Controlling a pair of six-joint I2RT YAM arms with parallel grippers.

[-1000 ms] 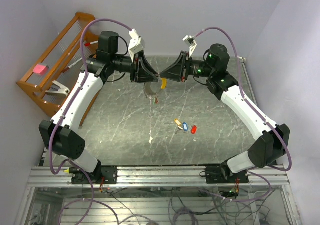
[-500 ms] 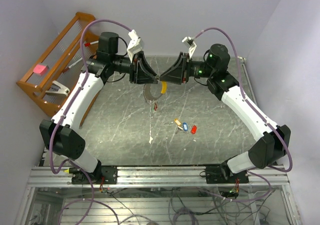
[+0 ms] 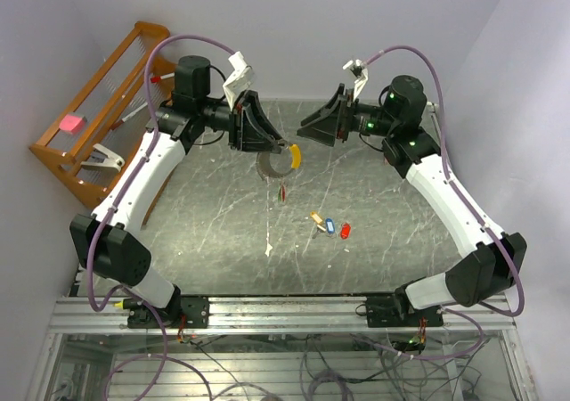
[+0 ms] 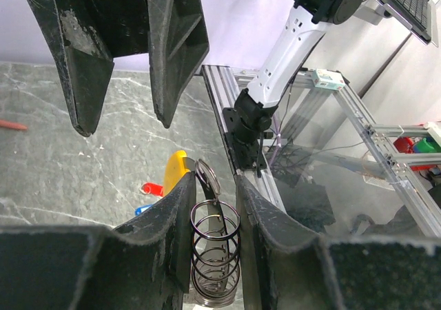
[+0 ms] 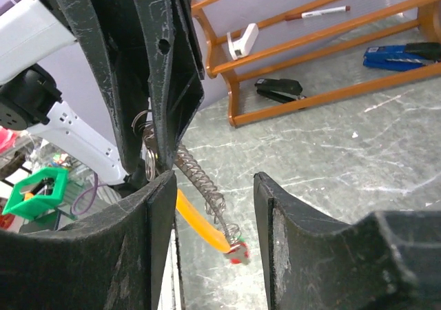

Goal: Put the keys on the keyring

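Note:
My left gripper (image 3: 276, 143) is shut on the keyring (image 3: 268, 164), a silvery wire coil with a curved yellow piece (image 3: 295, 156), held above the far part of the table. In the left wrist view the coil (image 4: 215, 244) sits squeezed between the fingers. A small red key (image 3: 282, 191) hangs from the coil's lower end, which the right wrist view shows as a red and green tag (image 5: 238, 253). My right gripper (image 3: 303, 131) stands open just right of the ring, touching nothing. Three loose keys lie on the table: orange-yellow (image 3: 316, 216), blue (image 3: 328, 226) and red (image 3: 345, 231).
A wooden rack (image 3: 89, 116) stands at the far left, with a pink block (image 3: 69, 123) and a white clip (image 3: 105, 158) on it. A black stapler (image 5: 279, 87) and a blue one (image 5: 400, 55) lie by it. A thin pale vein in the table top runs mid-table.
My right gripper has opened and drawn back to the right, away from the left gripper. The keyring stays in the left gripper and its yellow piece has swung out to the right.

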